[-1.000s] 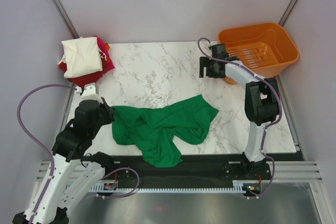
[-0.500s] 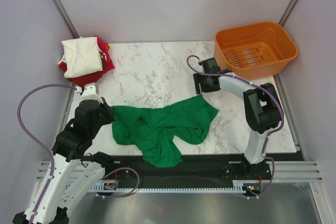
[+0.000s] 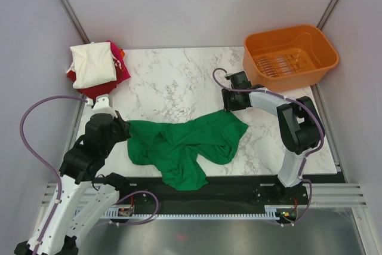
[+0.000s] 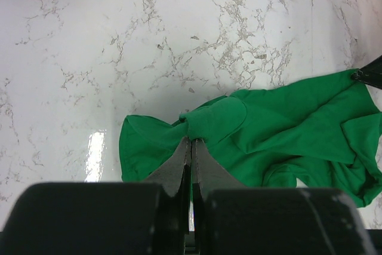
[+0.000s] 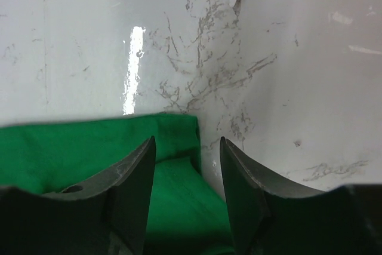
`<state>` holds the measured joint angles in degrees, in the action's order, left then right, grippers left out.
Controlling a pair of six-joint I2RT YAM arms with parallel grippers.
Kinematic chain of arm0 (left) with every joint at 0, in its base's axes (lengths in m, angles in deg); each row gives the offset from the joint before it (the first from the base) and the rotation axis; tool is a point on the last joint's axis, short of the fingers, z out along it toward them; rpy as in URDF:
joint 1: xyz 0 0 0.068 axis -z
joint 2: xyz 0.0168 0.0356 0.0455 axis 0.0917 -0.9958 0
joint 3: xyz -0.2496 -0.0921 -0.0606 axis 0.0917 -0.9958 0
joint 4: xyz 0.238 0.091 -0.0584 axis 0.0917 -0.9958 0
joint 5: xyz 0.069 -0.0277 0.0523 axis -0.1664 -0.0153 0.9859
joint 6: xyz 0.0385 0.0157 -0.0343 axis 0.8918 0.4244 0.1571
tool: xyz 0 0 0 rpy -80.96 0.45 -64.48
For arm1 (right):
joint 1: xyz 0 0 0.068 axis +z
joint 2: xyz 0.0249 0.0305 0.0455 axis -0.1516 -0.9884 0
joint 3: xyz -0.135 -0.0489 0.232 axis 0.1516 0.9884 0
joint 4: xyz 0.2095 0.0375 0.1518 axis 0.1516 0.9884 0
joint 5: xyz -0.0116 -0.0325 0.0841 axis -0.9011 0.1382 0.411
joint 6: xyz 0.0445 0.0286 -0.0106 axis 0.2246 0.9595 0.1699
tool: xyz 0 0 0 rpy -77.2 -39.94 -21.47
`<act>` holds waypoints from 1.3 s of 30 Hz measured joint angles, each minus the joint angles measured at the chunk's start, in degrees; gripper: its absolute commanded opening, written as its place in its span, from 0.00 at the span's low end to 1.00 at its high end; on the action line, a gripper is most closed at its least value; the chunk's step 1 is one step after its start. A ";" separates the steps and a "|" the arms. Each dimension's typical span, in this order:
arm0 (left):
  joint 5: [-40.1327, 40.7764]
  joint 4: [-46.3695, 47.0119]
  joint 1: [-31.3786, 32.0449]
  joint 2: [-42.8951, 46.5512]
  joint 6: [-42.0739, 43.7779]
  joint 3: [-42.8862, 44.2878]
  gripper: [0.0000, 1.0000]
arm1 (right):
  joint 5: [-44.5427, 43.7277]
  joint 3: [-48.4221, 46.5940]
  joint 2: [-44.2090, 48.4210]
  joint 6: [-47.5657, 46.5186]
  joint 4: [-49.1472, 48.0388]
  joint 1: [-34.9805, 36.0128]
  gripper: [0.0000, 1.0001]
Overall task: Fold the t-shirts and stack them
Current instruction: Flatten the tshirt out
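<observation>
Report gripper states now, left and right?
Left gripper: closed, pinching the edge of the green shirt.
Right gripper: open, straddling the shirt's corner, holding nothing.

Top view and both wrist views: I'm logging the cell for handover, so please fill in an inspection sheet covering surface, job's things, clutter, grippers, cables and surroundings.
Surface: marble table, glare patches, no spills seen.
Job's things: green tee lies crumpled and unfolded, its lower part over the near edge. The stack sits at the far left corner, cream on top of red, orange peeking out.
Clutter: orange basket at the far right corner, nothing seen inside.
Grippers: left gripper is shut on the tee's left edge. Right gripper is open, straddling the tee's far right corner.
Cables: left cable and right cable, both purple, loop clear of the cloth.
Surroundings: plain walls, nothing else seen.
</observation>
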<state>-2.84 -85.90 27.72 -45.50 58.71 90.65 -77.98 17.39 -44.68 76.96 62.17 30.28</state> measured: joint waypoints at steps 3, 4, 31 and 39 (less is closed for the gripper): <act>0.00 0.00 0.00 -0.02 0.00 0.00 0.02 | 0.70 0.04 -0.79 0.17 -1.11 0.11 0.53; 0.00 0.00 0.00 -0.02 0.00 0.00 0.02 | 0.85 0.09 -1.03 0.15 -1.29 0.09 0.52; -0.68 -1.51 0.00 -2.67 2.60 9.64 0.02 | 5.11 -1.07 15.17 1.20 3.72 0.20 0.00; -3.98 -0.35 0.00 -5.29 8.52 33.94 0.02 | 10.34 -10.21 46.36 2.08 6.91 0.24 0.00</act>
<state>-6.82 -86.25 27.72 -50.78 67.24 124.59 -67.64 7.18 1.68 79.04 69.08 30.52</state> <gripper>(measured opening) 0.028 0.010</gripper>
